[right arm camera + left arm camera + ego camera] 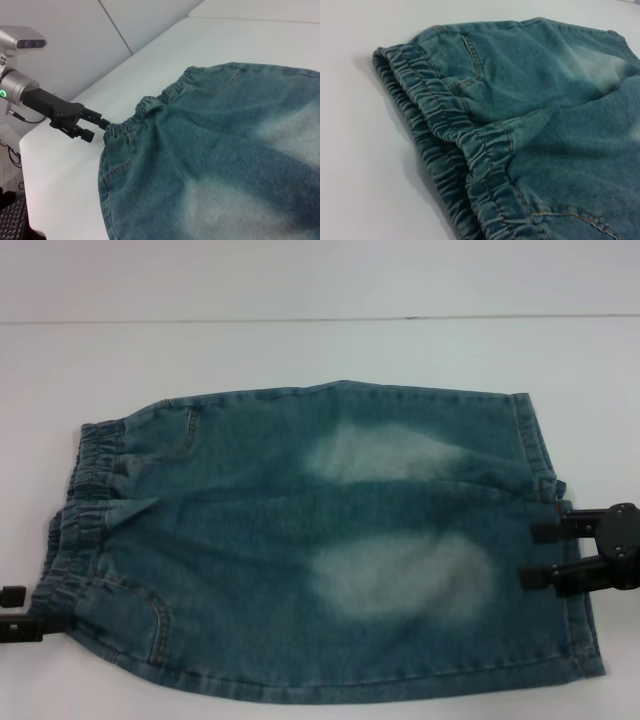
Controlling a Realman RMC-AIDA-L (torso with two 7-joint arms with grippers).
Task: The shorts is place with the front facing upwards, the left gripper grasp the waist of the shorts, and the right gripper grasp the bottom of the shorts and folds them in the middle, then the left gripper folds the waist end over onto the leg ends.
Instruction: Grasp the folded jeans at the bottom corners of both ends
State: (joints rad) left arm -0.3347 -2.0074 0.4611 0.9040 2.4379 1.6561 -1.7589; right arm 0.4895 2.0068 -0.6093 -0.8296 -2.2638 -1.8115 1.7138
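Note:
Blue denim shorts [300, 540] lie flat on the white table [300, 350], elastic waist [85, 510] to the left and leg ends [575, 640] to the right. My left gripper [18, 611] sits at the near corner of the waist, fingers apart, tips at the waistband edge; the right wrist view shows it [96, 128] open against the gathered band. My right gripper [540, 554] hovers at the leg ends with its two black fingers spread, nothing between them. The left wrist view shows the waistband [445, 135] close up.
Bare white table surrounds the shorts on the far side and to the left. The table's edge [30, 165] drops off behind the left arm, with a dark object on the floor [10, 220] below it.

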